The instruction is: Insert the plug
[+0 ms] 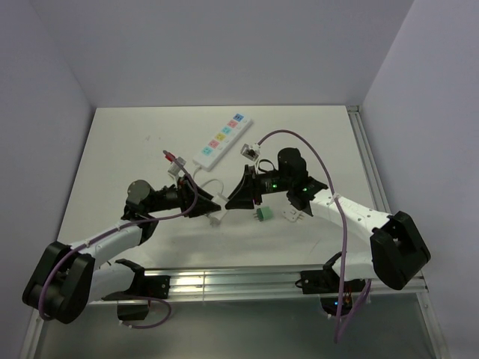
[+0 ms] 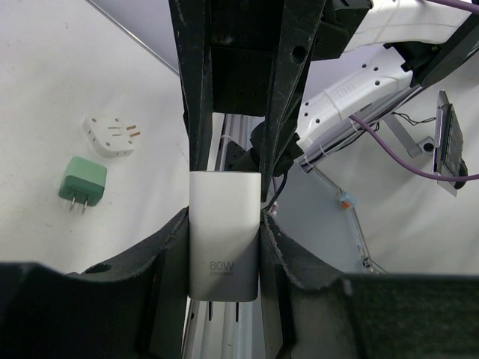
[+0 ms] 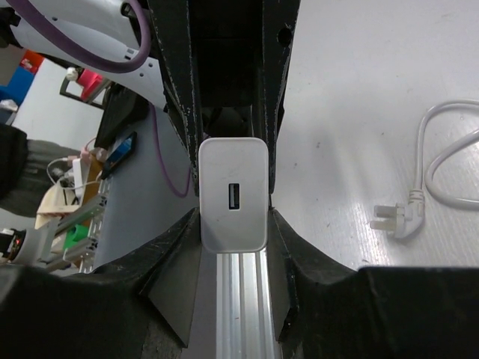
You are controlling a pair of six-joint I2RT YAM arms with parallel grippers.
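Because the white charger is a small, hard, smooth-sided plastic block, it likely handles as light and rigid but slippery. The safest hold is across its flat flanks, leaving the prong end free. It hangs above the desk between the two arms, well short of the power strip. The left tool clamps it from the prong end. The right tool has its pads pressed against the flanks at the end with the USB port, so both appear to grip it. That second hold suits insertion, since the prongs point away from it. No container is in view. The strip's coloured sockets look unoccupied, though they are small. A green adapter and a white adapter lie loose on the desk.
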